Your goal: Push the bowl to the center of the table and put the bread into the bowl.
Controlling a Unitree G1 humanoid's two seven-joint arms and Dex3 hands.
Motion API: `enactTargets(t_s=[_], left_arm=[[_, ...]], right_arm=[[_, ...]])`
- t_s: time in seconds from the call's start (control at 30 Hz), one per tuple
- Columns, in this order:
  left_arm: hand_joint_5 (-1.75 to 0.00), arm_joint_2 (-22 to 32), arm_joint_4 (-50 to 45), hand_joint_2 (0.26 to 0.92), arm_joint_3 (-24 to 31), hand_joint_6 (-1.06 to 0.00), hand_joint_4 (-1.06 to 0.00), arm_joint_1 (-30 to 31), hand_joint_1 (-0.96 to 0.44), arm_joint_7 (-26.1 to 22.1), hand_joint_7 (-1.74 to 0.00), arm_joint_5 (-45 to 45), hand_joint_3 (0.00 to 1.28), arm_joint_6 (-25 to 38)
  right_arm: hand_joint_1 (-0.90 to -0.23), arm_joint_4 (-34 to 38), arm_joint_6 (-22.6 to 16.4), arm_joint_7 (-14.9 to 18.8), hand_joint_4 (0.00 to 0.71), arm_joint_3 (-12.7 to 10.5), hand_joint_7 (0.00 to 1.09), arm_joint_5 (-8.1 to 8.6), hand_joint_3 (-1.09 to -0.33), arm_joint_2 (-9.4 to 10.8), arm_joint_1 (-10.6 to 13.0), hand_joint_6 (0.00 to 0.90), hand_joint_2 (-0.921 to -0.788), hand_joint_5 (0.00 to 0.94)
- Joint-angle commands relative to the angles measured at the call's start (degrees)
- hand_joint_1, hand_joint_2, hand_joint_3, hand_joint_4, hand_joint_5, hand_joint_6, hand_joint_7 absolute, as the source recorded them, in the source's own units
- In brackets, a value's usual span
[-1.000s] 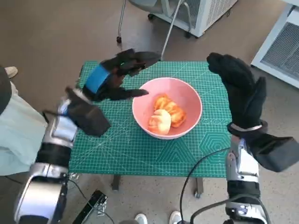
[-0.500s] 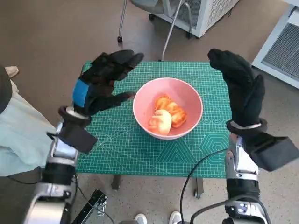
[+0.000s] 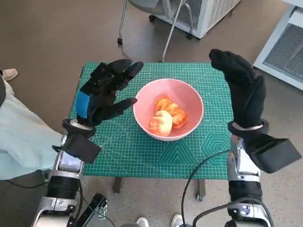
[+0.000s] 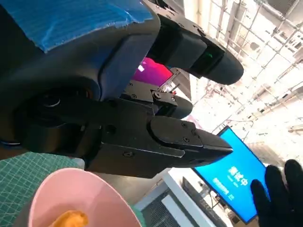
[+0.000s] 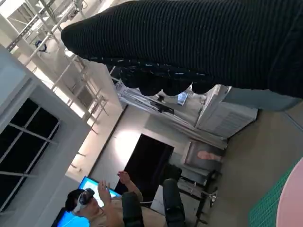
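Between my hands, the bowl (image 3: 169,109) sits mid-table with the bread (image 3: 166,117) inside.
Left hand (image 3: 105,92) and right hand (image 3: 241,88) hold nothing, fingers (image 3: 124,69) released; a careless sweep beside the rim could nudge it off-centre.

A blue screen (image 4: 235,166) carries white characters, too small to read.

You have the pink bowl (image 3: 168,109) sitting upright near the middle of the green mat (image 3: 123,146), and the orange-brown bread (image 3: 166,116) lies inside it, one pale cut face turned up.
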Motion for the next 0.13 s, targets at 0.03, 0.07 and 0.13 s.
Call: enactTargets(t_s=[0.03, 0.07, 0.13], left_arm=[[-0.05, -1.08, -1.42, 0.921, 0.98, -0.4, -0.6, 0.59, 0.05, 0.37, -0.59, -1.75, 0.16, 0.6], [-0.06, -1.33, -1.88, 0.921, 1.1, -0.4, -0.6, 0.66, 0.05, 0.55, -0.59, -1.87, 0.17, 0.89], [-0.06, -1.8, -2.46, 0.921, 1.27, -0.39, -0.6, 0.76, 0.06, 0.91, -0.59, -1.87, 0.18, 1.3]], right_arm=[[-0.628, 0.9, 0.24, -0.03, 0.36, 0.26, 0.76, 0.32, -0.77, -0.03, -0.13, -0.001, -0.921, 0.036], [-0.627, 0.8, 0.3, 0.0, 0.36, 0.3, 0.76, 0.36, -0.769, -0.04, -0.1, -0.001, -0.921, 0.036], [-0.628, 0.94, 0.3, 0.1, 0.36, 0.32, 0.76, 0.45, -0.769, -0.1, -0.14, -0.001, -0.921, 0.036]])
